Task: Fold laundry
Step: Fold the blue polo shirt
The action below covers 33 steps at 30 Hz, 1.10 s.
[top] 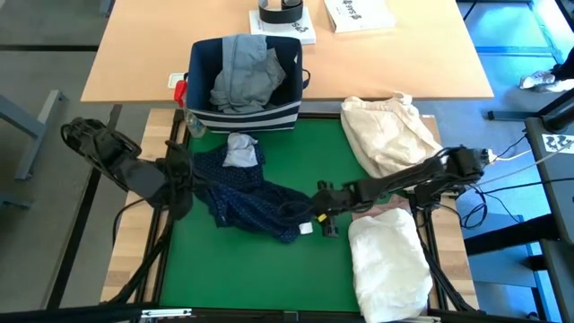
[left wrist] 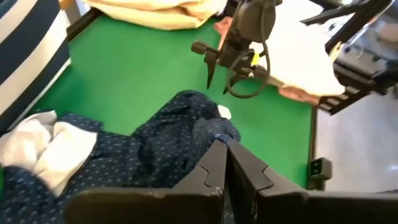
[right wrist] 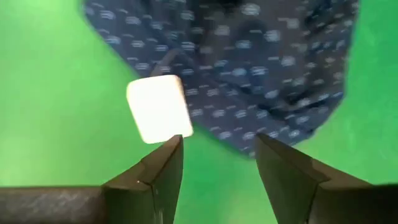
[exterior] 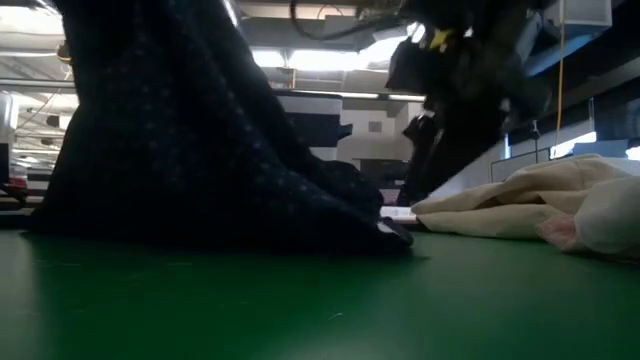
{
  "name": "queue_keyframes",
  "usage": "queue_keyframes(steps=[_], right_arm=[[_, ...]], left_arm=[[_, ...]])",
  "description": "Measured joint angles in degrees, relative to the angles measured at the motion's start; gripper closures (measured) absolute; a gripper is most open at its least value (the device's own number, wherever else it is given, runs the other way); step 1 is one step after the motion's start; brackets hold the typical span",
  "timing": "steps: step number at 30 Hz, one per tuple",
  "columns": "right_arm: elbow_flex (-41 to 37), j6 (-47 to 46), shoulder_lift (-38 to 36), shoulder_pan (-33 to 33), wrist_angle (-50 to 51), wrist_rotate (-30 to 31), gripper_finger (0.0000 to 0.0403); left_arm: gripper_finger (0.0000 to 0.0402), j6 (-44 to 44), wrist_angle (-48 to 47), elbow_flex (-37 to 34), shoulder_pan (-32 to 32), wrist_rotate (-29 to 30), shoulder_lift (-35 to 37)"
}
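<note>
Hem of your navy dotted shirt (right wrist: 249, 74) lies just ahead of the right gripper (right wrist: 217, 155), jaws apart and empty; left gripper (left wrist: 225, 149) is pinched shut at its other edge

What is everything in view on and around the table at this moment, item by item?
navy white-dotted shirt: one, crumpled on the green mat, left of centre, with a white tag at its edge
small pale cloth: one, white-grey, lying on the shirt's far end
grey jeans: one, light grey, bunched inside the bin
fabric bin: one, navy with white stripes, at the mat's far edge
cream-beige cloth bundle: one, far right of the mat
white shirt: one, near right corner
pale pink top: one, mostly hidden under the white shirt
left tool: shut on the navy shirt's fabric
right tool: open, just short of the shirt's tag
</note>
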<state>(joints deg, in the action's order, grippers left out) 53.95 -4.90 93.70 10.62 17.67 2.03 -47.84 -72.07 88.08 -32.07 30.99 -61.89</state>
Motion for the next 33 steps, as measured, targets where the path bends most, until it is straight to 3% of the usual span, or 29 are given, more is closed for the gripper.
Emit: queue_keyframes(steps=[10, 17, 20, 26, 33], right_arm=[[0.0, 17.0, 9.8, -0.1, -8.6, 5.5, 0.0205], [0.2, 20.6, 12.6, -0.1, -9.9, 6.0, 0.0211], [0.2, 19.5, 12.7, -0.1, -8.7, 5.2, 0.0249], [0.1, 14.4, 10.8, -0.1, -7.4, 3.9, 0.0388], [5.5, 13.9, 3.0, 2.1, 3.5, 12.0, 0.0382]], left_arm=[[0.0401, -1.3, -1.0, 0.0, 0.5, 0.0, -0.8], [0.0401, -3.0, -0.7, 0.0, 0.6, 1.6, -0.8], [0.0401, -2.8, -0.6, 0.0, 0.5, 3.2, -1.0], [0.0401, -0.6, -0.6, 0.0, 0.5, 3.3, -1.7], [0.0385, 3.7, -0.6, 0.0, 0.5, 2.0, -1.9]])
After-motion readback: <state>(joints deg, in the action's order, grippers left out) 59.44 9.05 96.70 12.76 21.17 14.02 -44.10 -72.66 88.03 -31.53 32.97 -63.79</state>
